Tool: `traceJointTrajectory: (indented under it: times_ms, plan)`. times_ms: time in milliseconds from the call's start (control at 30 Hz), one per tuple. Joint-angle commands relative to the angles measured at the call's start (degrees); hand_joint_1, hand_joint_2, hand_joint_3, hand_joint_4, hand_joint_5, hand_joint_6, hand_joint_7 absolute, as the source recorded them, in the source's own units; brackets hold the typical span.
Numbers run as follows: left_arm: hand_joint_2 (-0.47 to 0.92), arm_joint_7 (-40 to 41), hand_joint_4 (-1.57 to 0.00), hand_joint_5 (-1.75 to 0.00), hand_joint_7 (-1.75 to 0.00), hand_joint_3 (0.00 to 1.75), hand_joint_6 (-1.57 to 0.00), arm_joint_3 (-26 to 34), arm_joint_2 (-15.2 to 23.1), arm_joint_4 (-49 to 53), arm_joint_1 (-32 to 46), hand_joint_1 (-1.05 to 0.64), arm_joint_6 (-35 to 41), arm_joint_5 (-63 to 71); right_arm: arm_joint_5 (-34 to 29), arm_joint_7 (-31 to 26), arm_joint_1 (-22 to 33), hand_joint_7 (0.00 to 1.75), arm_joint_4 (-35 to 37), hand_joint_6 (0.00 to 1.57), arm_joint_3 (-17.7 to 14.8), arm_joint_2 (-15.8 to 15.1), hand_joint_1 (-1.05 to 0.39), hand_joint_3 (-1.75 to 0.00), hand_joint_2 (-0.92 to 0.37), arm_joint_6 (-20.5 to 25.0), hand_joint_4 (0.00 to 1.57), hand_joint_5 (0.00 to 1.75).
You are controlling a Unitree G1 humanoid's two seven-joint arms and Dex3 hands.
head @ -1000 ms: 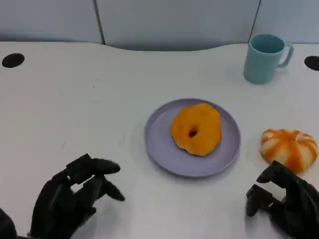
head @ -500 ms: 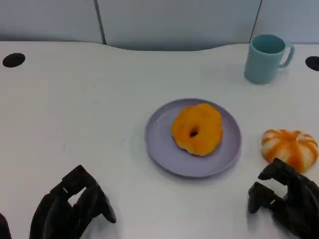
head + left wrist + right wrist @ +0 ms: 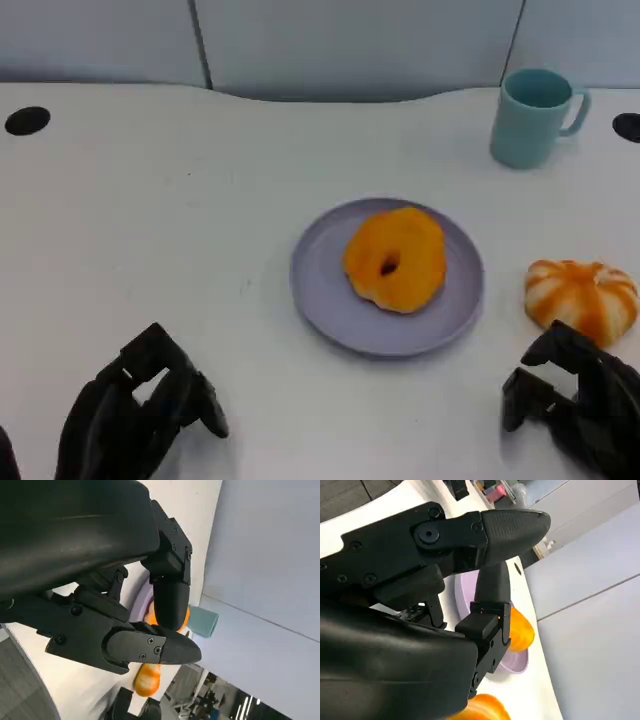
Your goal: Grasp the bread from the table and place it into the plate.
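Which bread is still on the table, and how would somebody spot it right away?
Start at the purple plate in the middle of the white table. Off its right edge, just beyond the right hand, lies the striped bun. It has orange and white stripes and lies on bare table, unlike the plain orange ring bread on the plate.

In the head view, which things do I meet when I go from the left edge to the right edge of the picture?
Left hand → purple plate → orange ring-shaped bread lying on that plate → teal mug, far back → striped orange bread on the table, with the right hand just in front of it.
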Motion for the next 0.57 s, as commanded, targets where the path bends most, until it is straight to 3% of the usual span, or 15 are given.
traceJointTrajectory:
  times_ms: [33, 567]
  plan:
    - [0.92, -1.08, -0.76, -1.75, -1.70, 0.25, -0.56, 1.53, 0.51, 2.00, -1.09, -0.72, -0.52, 0.02, -1.37, -2.01, 0.06, 1.45, -0.26, 0.59, 0.19, -1.19, -0.63, -0.32, -0.92, 0.01, 0.67, 1.74]
    - [0.92, -2.07, -0.74, -1.75, -1.64, 0.22, -0.59, 2.55, -0.52, 5.57, -2.70, -0.73, -2.08, 0.65, -1.73, -2.36, -1.94, 1.47, 2.03, 0.57, -0.02, -1.62, -0.65, -0.26, -0.92, 0.25, 0.68, 1.74]
